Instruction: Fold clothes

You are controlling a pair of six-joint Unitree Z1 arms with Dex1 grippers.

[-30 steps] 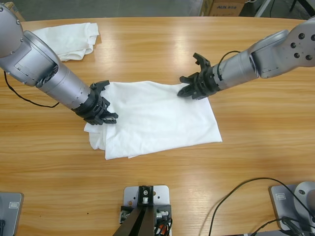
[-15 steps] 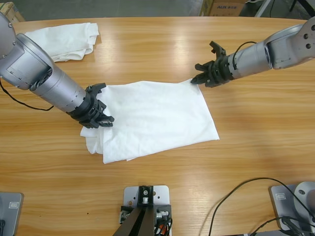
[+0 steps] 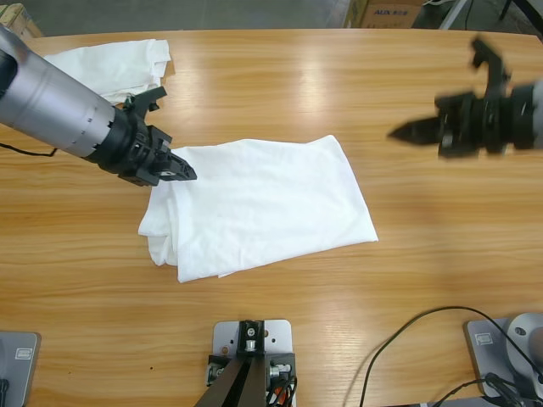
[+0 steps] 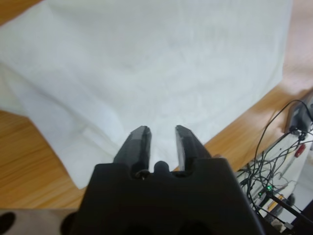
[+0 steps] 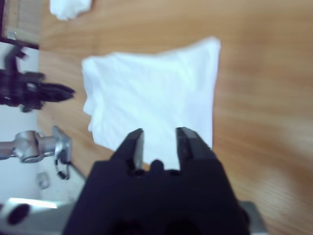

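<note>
On my far left, at the table's (image 3: 280,76) back edge, I see the crumpled bundle of white cloth (image 3: 114,68) lying loosely on the long wooden table, partly behind my left arm (image 3: 59,110). That arm comes in from the left edge, and its left gripper (image 3: 174,167) sits at the upper left corner of the shirt. In the left wrist view the black fingers (image 4: 138,142) stand a narrow gap apart with nothing between them, the white cloth spread beyond them; I cannot tell whether the tips touch it.

In the middle lies the plain white, thin T-shirt (image 3: 259,203), folded into a rough rectangle, flat on the table. Its left edge is bunched into soft layered folds, its right side is smoother, and its upper right corner is slightly raised. I see no lettering on the side that faces up.

On the right, my right gripper (image 3: 403,133) hangs over bare wood, well apart from the shirt and blurred, pointing left toward it. In the right wrist view its fingers (image 5: 134,142) are a narrow gap apart and hold nothing, and the shirt lies well beyond them.
</note>
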